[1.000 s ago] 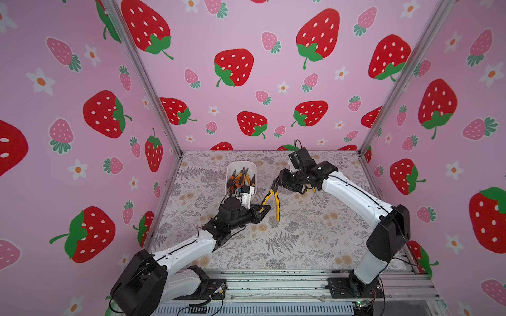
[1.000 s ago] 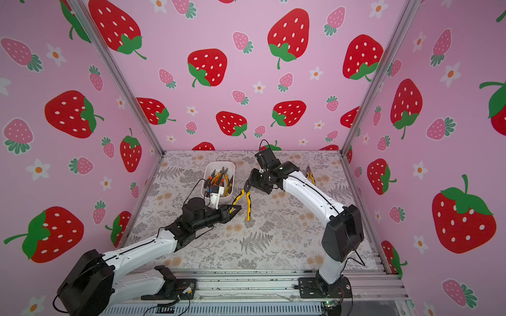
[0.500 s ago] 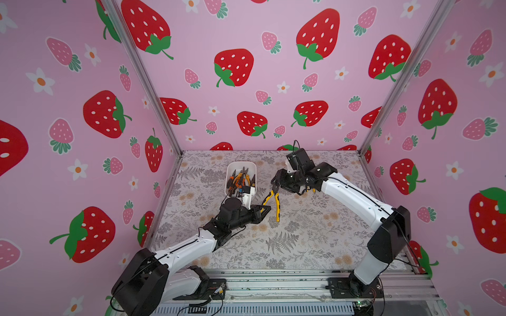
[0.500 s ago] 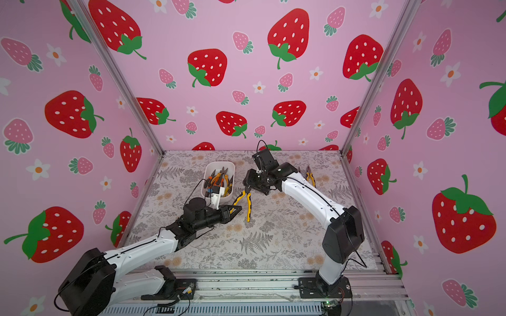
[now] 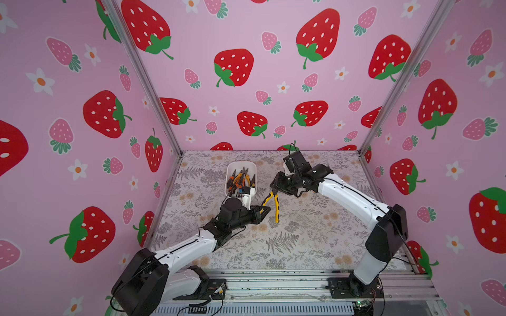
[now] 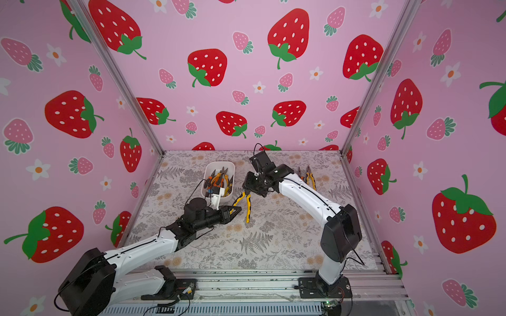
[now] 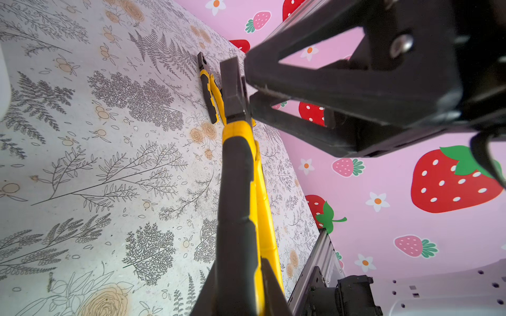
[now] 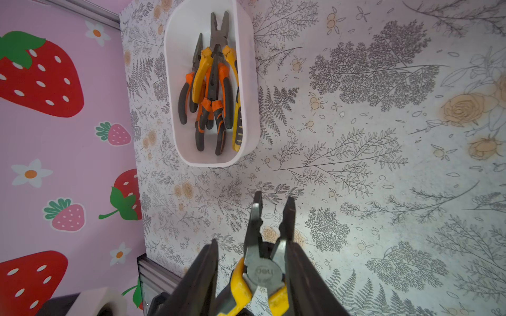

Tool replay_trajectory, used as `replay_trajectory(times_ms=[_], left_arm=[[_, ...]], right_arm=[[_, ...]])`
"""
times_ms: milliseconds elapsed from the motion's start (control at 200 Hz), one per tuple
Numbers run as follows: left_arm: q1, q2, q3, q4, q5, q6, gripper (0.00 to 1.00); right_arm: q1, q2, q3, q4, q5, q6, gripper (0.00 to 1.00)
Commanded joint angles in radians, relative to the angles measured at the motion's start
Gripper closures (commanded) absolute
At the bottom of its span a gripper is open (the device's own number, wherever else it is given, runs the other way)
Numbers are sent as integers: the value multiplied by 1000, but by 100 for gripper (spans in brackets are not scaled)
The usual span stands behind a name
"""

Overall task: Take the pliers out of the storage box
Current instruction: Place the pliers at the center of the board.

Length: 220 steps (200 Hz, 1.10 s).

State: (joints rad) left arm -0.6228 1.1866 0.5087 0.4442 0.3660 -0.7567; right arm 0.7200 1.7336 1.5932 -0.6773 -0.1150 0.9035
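One yellow pliers, likely stiff and heavy, is being shared: left gripper is pinching a rubbery handle; right gripper is straddling the steel hinge, unclamped

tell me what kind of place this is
Likely a staged robot test cell: strawberry-print wall panels enclose a floral tabletop, the left arm and right arm stand on an aluminium rail, and a white storage box holds pliers.

Grey fern-and-flower table cover, pink strawberry-print walls, aluminium corner posts, front rail
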Motion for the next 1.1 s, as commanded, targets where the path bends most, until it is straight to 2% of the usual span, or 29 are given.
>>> replay_trajectory(times_ms=[0,545,705,890,1095], left_arm=[[-8,-8,64,95,16,31,100],[-9,-13,75,65,11,47,100],[-9,-13,79,65,11,46,100],[-11,-14,85,62,13,46,100],[-11,-16,85,58,14,50,100]], right_arm=[[9,0,-22,-22,41,8,50],[9,-66,-93,-39,99,28,49],[10,-66,-113,-17,79,42,49],[9,-44,-131,52,-3,94,64],[9,-24,-124,65,-35,126,68]])
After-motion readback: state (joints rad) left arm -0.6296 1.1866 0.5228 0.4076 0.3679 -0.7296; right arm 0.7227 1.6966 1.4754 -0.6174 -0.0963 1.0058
